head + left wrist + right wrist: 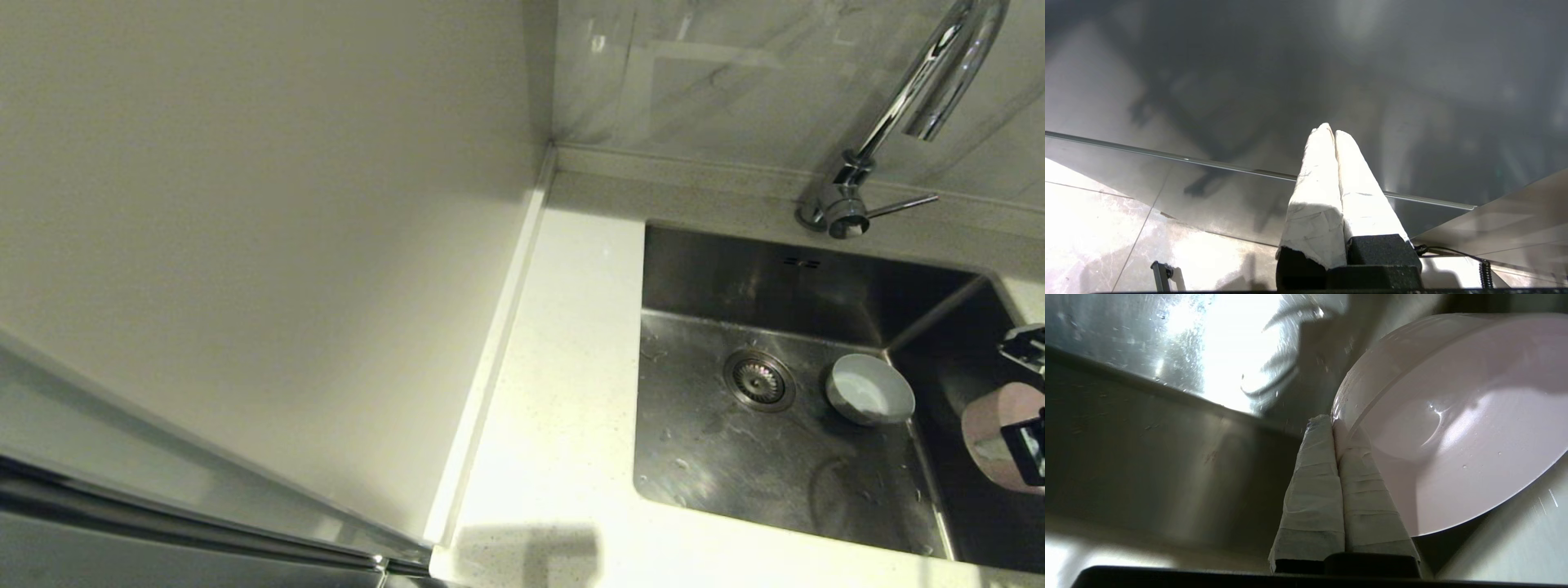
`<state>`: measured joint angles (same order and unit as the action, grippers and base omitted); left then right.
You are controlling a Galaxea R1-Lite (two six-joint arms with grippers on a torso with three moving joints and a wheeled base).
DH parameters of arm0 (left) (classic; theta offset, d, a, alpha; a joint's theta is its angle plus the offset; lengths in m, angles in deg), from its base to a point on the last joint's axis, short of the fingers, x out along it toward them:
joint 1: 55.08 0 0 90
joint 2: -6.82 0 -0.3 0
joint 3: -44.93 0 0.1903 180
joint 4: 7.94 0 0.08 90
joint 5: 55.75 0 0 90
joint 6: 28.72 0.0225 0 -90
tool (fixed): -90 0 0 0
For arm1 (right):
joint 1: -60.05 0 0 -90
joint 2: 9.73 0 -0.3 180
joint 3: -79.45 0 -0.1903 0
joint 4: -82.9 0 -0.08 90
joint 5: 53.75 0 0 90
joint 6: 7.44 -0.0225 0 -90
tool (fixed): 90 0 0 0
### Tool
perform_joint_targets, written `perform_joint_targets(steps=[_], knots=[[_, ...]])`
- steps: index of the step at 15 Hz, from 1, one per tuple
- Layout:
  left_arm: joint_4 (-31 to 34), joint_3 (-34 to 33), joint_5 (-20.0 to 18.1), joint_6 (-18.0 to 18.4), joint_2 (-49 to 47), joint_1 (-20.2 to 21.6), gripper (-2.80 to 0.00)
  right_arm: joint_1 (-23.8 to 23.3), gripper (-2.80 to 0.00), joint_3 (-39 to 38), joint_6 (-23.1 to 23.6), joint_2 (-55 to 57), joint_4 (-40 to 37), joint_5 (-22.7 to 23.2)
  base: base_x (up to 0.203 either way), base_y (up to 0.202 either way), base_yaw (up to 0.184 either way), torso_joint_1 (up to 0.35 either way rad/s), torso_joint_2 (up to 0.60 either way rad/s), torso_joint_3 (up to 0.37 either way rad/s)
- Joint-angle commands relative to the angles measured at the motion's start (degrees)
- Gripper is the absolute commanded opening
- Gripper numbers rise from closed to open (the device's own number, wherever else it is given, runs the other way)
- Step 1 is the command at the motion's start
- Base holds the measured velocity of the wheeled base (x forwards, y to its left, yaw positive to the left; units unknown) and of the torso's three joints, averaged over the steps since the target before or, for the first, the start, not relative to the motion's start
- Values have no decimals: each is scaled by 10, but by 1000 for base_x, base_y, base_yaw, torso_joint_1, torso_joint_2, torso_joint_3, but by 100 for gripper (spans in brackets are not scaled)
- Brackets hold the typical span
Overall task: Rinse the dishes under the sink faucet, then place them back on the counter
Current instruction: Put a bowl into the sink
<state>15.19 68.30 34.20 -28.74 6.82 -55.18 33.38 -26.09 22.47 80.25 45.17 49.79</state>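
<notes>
A pale blue-grey bowl (869,389) lies tilted on the floor of the steel sink (710,441), right of the round drain strainer (758,379). At the right edge of the head view my right gripper (1030,392) holds the pale pink bowl (992,433) tilted over the sink's right side. In the right wrist view its taped fingers are shut on the pink bowl's (1453,428) rim, at the gripper (1332,424). The chrome gooseneck faucet (914,98) stands behind the sink with its side lever (902,205). My left gripper (1330,131) is shut and empty, out of the head view. The lilac plate is out of view.
White speckled counter (563,367) runs left of and in front of the sink, bounded on the left by a raised edge strip (498,343) and a plain wall. Grey marbled tile (735,73) backs the faucet. Water drops dot the sink floor.
</notes>
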Motion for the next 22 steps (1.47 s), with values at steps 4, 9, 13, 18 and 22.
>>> perform_joint_targets(steps=[4, 9, 13, 18, 22], knots=[[0, -2, 0, -1, 0, 0, -280, 28, -280, -51, 10, 67, 52, 1, 0, 0, 0, 0, 0, 0], [0, -1, 0, -1, 0, 0, -280, 28, -280, -67, 12, 131, 144, 3, 0, 0, 0, 0, 0, 0], [0, -2, 0, -1, 0, 0, -280, 28, -280, -67, 14, 190, 219, 0, 0, 0, 0, 0, 0, 0], [0, -2, 0, -1, 0, 0, -280, 28, -280, -66, 14, 262, 286, -3, 0, 0, 0, 0, 0, 0], [0, -2, 0, -1, 0, 0, -280, 27, -280, -67, 14, 315, 350, -4, 0, 0, 0, 0, 0, 0]])
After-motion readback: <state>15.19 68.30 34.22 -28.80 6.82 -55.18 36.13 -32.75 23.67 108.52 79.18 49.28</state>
